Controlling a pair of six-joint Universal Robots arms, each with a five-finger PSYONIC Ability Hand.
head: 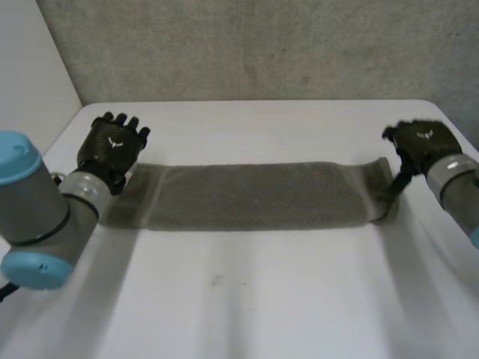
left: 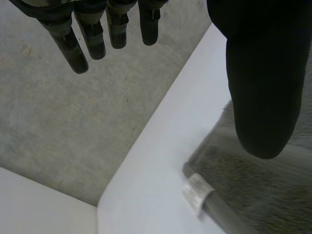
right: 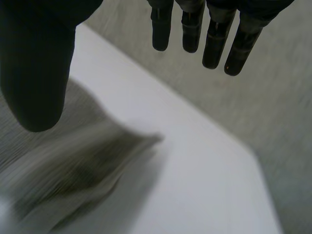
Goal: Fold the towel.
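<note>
White table [head: 239,314] lies bare at the front. The left arm [head: 37,217] comes in close by on one side, and the right arm [head: 460,187] on the other.

Past the bare part lies the grey towel [head: 254,196]. It is a long, thin strip stretched flat across the table from one hand to the other. I think it has been folded the long way once, and the next fold would bring one end over to the other end. That may be why each hand waits at an end.

The left hand [head: 112,146] is at the towel's left end, just past its far corner. Its fingers [left: 73,48] are straight and spread, well away from the thumb [left: 263,87]. It holds nothing.

The right hand [head: 423,142] is at the right end, where the towel's corner turns up a bit. Its fingers [right: 214,44] are straight too, the thumb [right: 36,73] is set wide, and nothing is between them.

The head view shows the whole strip and both hands at once. The left wrist view adds a small white tag [left: 196,193] on the towel's rolled edge, below the thumb. The right wrist view shows the towel's end bumpy and loose under that thumb. Behind it all is a grey wall [head: 262,52].
</note>
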